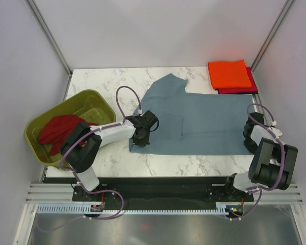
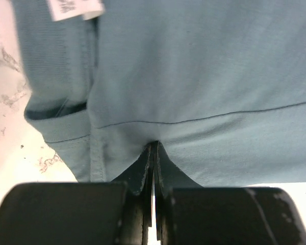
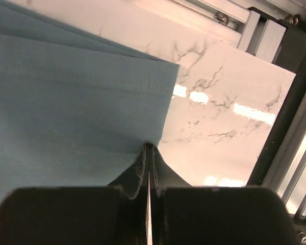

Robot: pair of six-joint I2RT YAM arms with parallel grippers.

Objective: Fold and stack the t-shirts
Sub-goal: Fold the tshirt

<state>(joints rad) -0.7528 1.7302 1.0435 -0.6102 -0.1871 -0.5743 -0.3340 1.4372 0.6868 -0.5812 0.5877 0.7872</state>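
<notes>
The slate blue-grey t-shirt (image 1: 204, 122) is lying spread across the middle of the marble table (image 1: 102, 81). Its near hem is being pinched at both ends, with the left gripper (image 2: 153, 153) and the right gripper (image 3: 149, 153) each clamped tight on cloth. Bare marble is showing along the near edge. The orange t-shirt (image 1: 227, 74) is lying folded at the far right corner, probably on the magenta-red t-shirt (image 1: 247, 88). The dark red t-shirt (image 1: 58, 130) is sitting bunched in the olive tub (image 1: 94, 99).
</notes>
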